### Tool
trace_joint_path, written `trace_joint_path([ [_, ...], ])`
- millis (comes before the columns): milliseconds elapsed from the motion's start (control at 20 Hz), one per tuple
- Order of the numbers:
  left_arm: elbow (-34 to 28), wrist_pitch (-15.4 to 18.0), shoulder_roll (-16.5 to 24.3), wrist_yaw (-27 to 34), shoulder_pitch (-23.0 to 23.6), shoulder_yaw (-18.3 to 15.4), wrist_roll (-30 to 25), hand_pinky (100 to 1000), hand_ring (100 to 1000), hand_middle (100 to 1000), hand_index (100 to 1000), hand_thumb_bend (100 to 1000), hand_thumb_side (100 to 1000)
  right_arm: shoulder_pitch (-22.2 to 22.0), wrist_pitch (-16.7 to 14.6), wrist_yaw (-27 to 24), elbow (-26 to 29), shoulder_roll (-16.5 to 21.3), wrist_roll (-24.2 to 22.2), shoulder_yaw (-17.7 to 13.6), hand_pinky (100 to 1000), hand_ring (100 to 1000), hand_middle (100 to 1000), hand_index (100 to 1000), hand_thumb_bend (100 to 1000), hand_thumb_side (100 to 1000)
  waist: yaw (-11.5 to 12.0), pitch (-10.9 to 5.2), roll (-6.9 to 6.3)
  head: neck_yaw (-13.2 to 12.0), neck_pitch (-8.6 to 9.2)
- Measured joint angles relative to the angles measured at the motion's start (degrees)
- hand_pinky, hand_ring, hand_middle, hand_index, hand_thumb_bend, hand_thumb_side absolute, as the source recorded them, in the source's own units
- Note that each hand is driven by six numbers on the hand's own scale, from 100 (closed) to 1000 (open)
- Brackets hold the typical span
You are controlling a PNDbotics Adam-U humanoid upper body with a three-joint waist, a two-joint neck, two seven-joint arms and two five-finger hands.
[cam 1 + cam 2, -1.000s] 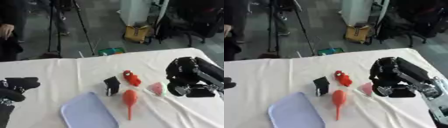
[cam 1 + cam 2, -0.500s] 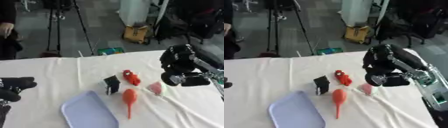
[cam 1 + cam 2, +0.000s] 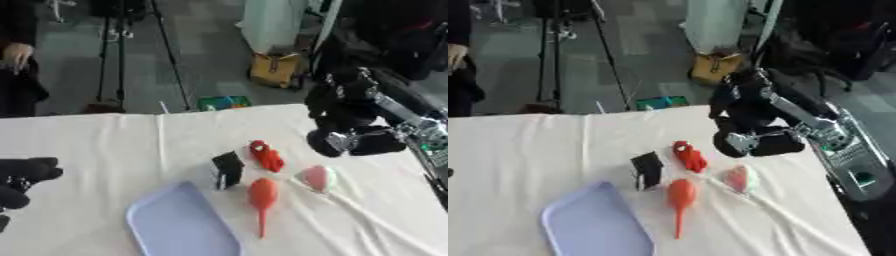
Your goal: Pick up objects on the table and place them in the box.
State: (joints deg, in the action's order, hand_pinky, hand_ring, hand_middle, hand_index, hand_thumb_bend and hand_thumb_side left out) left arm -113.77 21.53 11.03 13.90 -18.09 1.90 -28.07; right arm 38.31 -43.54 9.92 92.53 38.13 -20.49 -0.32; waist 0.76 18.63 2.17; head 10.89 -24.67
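Right hand higher, nearer red toy

No readable txt, labels or nos. on any obj.

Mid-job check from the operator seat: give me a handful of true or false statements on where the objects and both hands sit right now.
1. The right robot hand hangs above the table and holds nothing. True.
2. The orange bulb-shaped object lies inside the lavender tray. False: it lies on the white cloth just right of the tray.
3. The small black object stands between the tray and the red toy. True.
4. The pink object is to the left of the black one. False: it lies right of it, below the right robot hand.
5. The left robot hand shows at the view's left edge. True.
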Motion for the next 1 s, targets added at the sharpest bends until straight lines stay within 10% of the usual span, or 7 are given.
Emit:
trace_joint_path([
  [1000, 0.00, 0.97, 0.05, 1.03, -0.67, 0.36, 0.03, 846, 845, 737, 677, 100, 976, 5.24, 3.91, -2.70, -4.45, -2.78, -3.91, 1.24, 403, 621, 541, 533, 100, 100, 5.62, 0.23, 1.52, 3.19, 0.28],
])
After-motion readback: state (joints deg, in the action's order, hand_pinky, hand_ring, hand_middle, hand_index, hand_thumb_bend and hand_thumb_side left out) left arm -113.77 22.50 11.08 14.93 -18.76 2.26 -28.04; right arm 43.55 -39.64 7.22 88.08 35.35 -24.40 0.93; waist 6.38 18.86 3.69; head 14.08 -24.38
